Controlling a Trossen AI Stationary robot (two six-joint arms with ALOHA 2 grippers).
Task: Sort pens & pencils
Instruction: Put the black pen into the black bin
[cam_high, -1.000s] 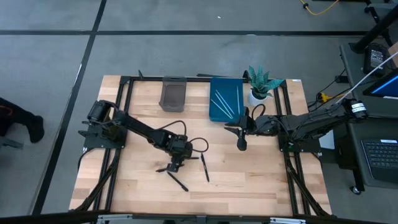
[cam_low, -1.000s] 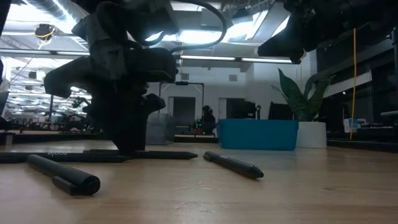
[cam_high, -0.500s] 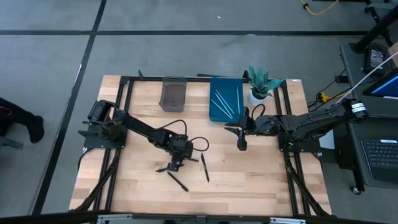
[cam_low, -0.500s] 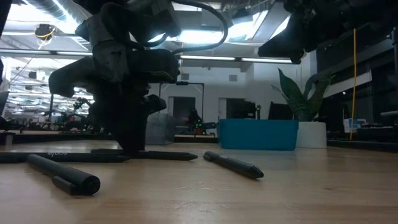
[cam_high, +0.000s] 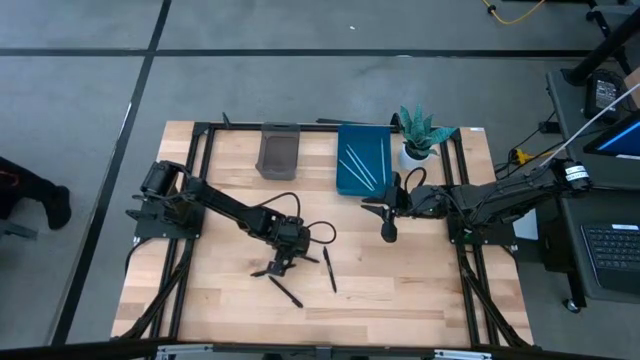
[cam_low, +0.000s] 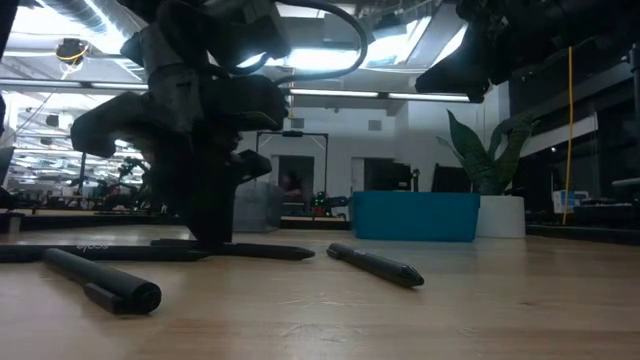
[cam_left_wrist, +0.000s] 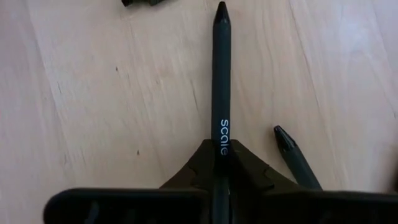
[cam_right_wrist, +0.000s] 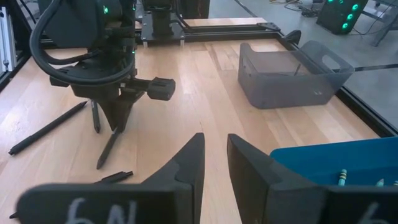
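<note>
My left gripper (cam_high: 283, 264) stands low over the middle of the table, shut over a black pen (cam_left_wrist: 221, 74) printed with white letters. Three more black pens lie flat on the wood: one toward the near edge (cam_high: 285, 292), one to the right (cam_high: 328, 271), and one whose end just shows in the left wrist view (cam_left_wrist: 140, 2). Pale pencils (cam_high: 352, 160) lie in the blue tray (cam_high: 380, 170). My right gripper (cam_high: 388, 218) hangs open near that tray, touching nothing. My left gripper is closed above the black pen, its two fingers just behind the white lettering (cam_left_wrist: 221, 134). The fingers come from above, pointing down. The pen runs forward from under the fingers, and in the low view it lies level along the table top (cam_low: 270, 251). Its rear end is hidden under the gripper.
A grey bin (cam_high: 278, 150) stands at the far edge beside the blue tray, with a potted plant (cam_high: 420, 135) to the tray's right. Black frame rails (cam_high: 200, 150) run along the table's sides. Bare wood lies near the front edge.
</note>
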